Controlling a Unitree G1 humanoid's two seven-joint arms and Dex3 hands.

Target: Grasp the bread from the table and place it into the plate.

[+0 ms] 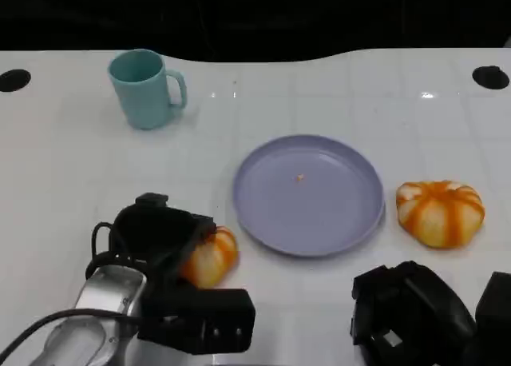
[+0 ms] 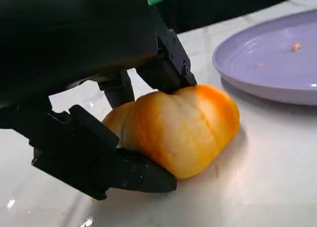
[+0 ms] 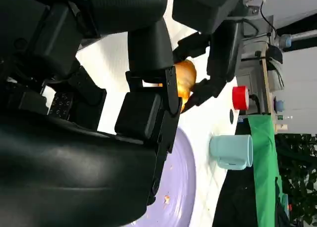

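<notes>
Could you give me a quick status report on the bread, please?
Left hand grips bread on table. Right hand holds nothing. Plate beside it, path clear.

lavender plate (image 1: 351, 222), orange-striped bread (image 1: 214, 256), teal mug (image 1: 144, 89)

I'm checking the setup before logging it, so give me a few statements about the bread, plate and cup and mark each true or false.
1. The left hand grips a bread that rests on the table. True.
2. The plate holds a bread. False: it holds only crumbs.
3. A second bread lies right of the plate. True.
4. The cup lies tipped over. False: it stands upright.
</notes>
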